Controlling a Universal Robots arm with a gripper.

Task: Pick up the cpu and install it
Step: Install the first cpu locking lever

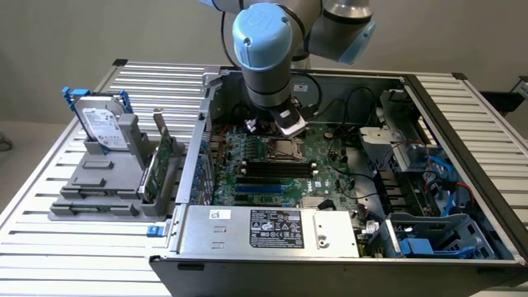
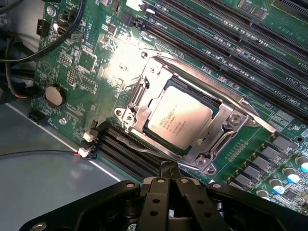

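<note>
Already the cpu lies flat within the metal socket frame on the green motherboard, its silver top facing up. Just off the socket's edge hangs the tool, its fingers pressed together and pinching nothing. The arm reaches down into the open computer case. Well apart, on the slatted tabletop at the exterior view's left, a hard drive stands upright in a grey holder.
</note>
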